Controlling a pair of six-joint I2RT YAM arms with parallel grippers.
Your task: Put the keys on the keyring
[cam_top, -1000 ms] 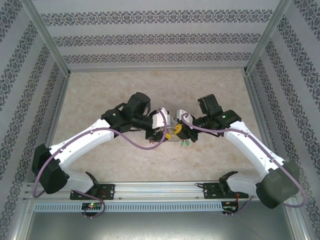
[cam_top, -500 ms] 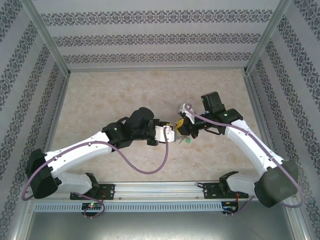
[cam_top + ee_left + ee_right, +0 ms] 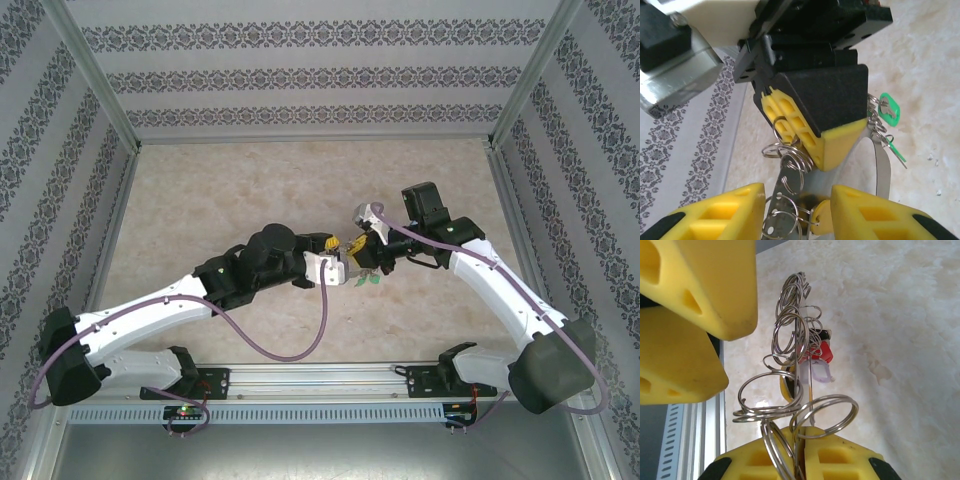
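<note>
My right gripper (image 3: 802,432) is shut on the thin edge of the grey keyring (image 3: 805,407), holding it above the table. Several small split rings (image 3: 790,335) hang on the ring, along with keys with red (image 3: 823,353) and yellow (image 3: 785,386) caps. In the left wrist view the keyring's band (image 3: 883,170) curves down the right side, and a green-capped key (image 3: 889,108) dangles beside it. My left gripper (image 3: 797,200) is open, its yellow fingers (image 3: 720,215) either side of the ring's perforated strip (image 3: 782,200) and a yellow key cap (image 3: 821,216). Seen from above, both grippers (image 3: 335,268) (image 3: 366,254) meet at mid-table over the green key (image 3: 371,282).
The marble-patterned tabletop (image 3: 200,200) is walled by patterned panels (image 3: 320,80) at the back and sides. An aluminium rail (image 3: 320,380) carrying the arm bases runs along the near edge. Each gripper's fingers sit very close to the other's.
My right gripper lifted and turned with the keyring a second ago. The left arm dropped its elbow toward the near left and turned its gripper at the ring.
</note>
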